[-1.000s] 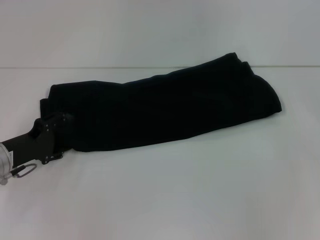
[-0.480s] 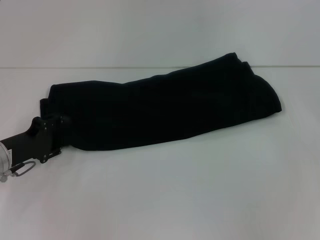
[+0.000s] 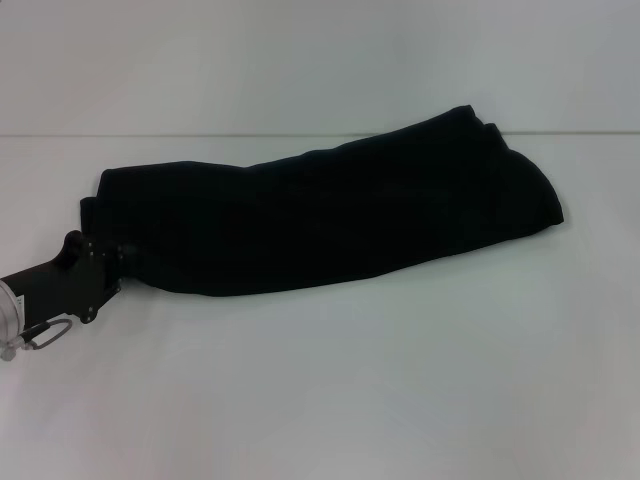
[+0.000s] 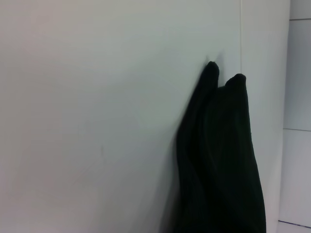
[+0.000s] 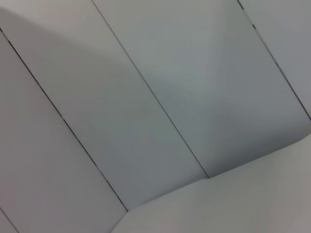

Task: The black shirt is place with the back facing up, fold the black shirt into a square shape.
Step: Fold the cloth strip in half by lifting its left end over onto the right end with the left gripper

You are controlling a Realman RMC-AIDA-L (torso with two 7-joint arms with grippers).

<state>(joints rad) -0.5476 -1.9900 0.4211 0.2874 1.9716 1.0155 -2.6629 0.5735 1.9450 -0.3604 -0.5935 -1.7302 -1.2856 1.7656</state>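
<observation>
We find the black shirt [image 3: 330, 215] lying on the white worktop [image 3: 400, 380] as a long folded band, running from about nine o'clock up toward two o'clock across the middle of the head view. No lettering shows. The left end effector [image 3: 125, 255] sits at the shirt's eight o'clock corner, touching or just beside the cloth edge; we cannot tell whether its fingers are apart or together, as the fabric and the mount hide them. The left wrist view shows only the far end of the shirt [image 4: 223, 160] lying on the worktop. The right end effector is not in view; its wrist camera shows only wall panels.

We judge the lengthwise folds done and the crosswise fold outstanding. The next move calls for a firm hold on the nine o'clock end, carried over toward two o'clock.
</observation>
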